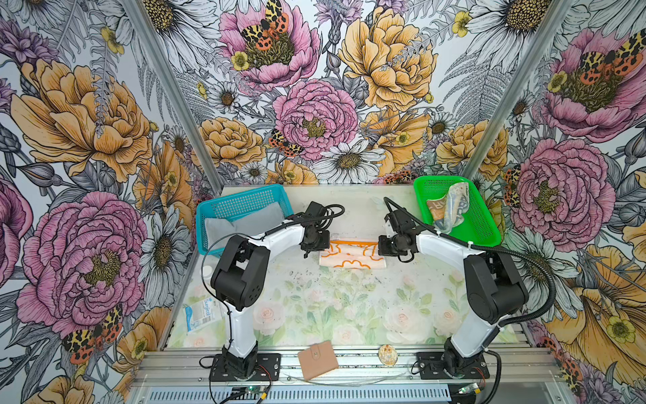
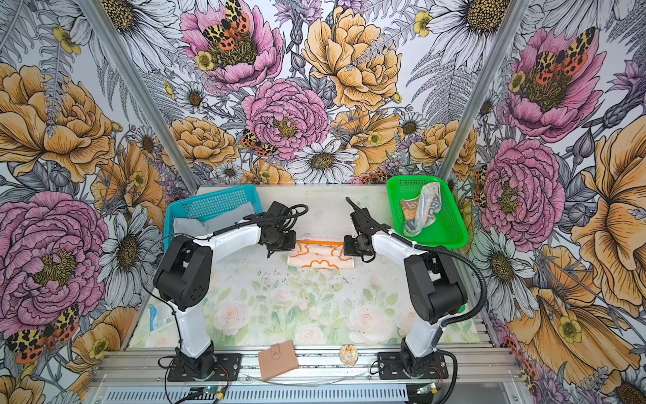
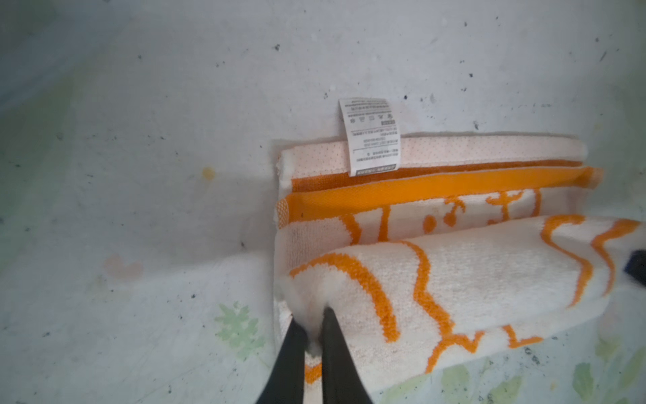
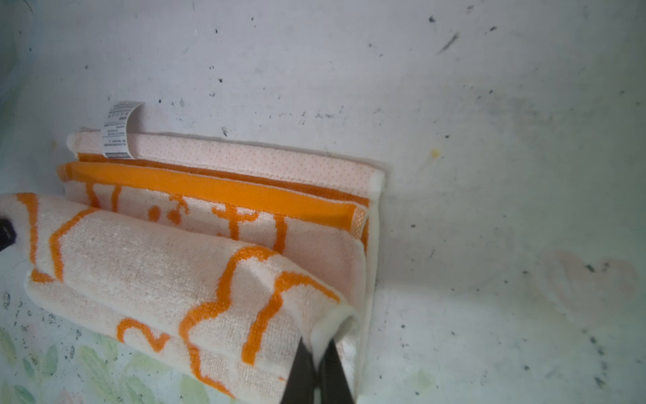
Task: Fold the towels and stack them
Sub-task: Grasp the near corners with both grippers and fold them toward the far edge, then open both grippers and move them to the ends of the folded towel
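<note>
Orange towel (image 1: 353,257) lies folded on table (image 1: 314,314). Its near layer is curled over & raised at both ends. L gripper (image 3: 312,316) is clenched on the towel's left end, cloth bunched betw. the fingers. R gripper (image 4: 315,341) pinches the right end the same way. White care label (image 3: 370,136) sticks out at the towel's far edge. Grey towel (image 1: 244,220) sits in blue basket (image 1: 241,196), back-left of orange towel. Lettered towel (image 1: 449,210) is crumpled in green basket (image 1: 479,227), back-right of it.
</note>
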Robot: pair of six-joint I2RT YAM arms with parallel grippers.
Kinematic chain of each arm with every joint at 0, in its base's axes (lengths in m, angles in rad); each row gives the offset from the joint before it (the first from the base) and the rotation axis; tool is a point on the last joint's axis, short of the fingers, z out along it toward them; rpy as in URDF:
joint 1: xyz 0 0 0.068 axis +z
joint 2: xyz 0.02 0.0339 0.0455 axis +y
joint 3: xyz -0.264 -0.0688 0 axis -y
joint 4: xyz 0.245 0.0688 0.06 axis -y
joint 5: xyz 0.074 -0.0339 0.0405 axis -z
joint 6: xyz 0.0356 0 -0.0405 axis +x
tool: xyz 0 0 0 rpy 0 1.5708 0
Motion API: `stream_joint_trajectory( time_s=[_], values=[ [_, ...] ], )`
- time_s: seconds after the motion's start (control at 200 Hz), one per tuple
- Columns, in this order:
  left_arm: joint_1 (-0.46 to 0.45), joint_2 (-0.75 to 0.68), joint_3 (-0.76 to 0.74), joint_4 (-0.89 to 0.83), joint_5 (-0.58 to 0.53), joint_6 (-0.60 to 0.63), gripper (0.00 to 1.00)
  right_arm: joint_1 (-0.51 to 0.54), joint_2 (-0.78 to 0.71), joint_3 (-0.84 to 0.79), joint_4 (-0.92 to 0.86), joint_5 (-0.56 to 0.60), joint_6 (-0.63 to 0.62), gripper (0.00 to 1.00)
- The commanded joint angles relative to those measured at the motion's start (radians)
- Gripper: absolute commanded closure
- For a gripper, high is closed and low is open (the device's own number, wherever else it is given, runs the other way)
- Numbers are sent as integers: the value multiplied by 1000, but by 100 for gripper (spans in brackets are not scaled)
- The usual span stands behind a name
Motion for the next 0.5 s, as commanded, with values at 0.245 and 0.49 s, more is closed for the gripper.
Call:
stream_joint_trajectory(
  time_s=[0.245,0.49],
  values=[
    [-14,-134,13,32,-134,97,59,14,-123,6,-5,69,-34,63],
    [-48,-194,-123,85,-127,43,58,57,-161,-9,1,11,-27,59]
  ],
)
